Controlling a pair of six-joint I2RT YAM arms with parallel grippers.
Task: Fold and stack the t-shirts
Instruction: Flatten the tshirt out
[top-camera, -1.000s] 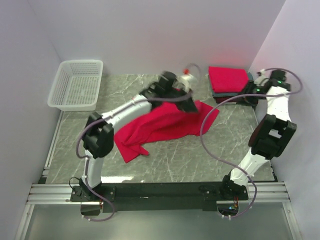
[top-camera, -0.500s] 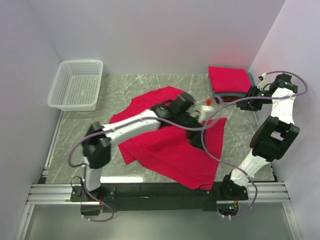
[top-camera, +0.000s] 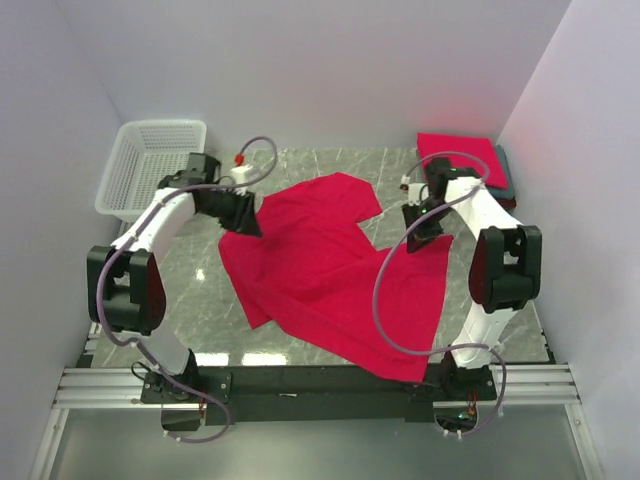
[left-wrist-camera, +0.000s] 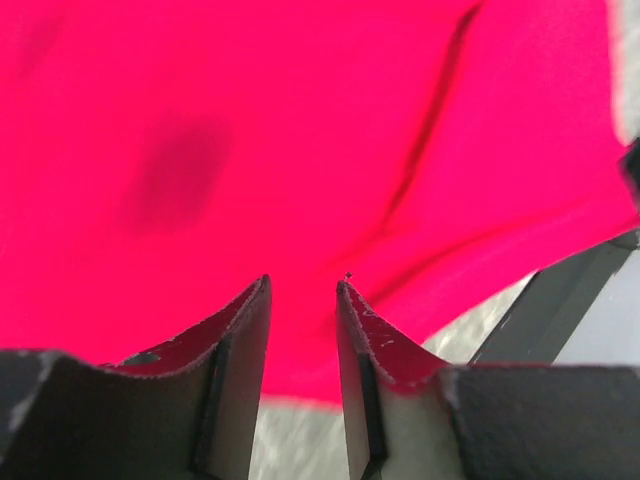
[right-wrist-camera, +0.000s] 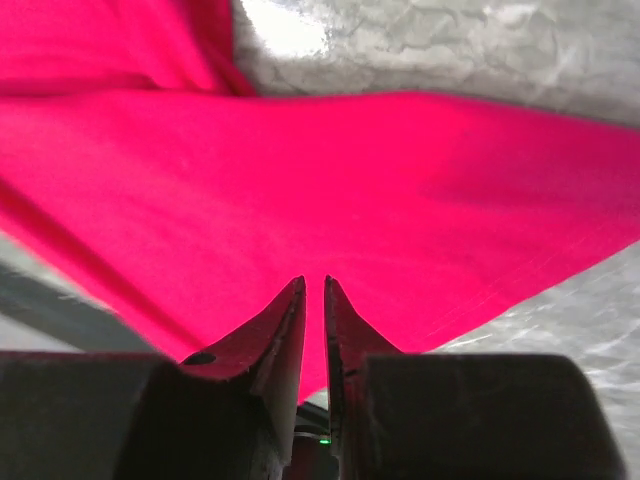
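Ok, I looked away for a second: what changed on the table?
The shirt went from a bunched heap to spread nearly flat. The left gripper swung from the right to the shirt's left edge. The right gripper left the stack for the shirt's right edge. Neither grips cloth. Stack and basket stayed put.

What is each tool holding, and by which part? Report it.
Left tool: nothing yet, jaws apart at the red t-shirt's left edge. Right tool: jaws nearly shut above its right part; nothing held.
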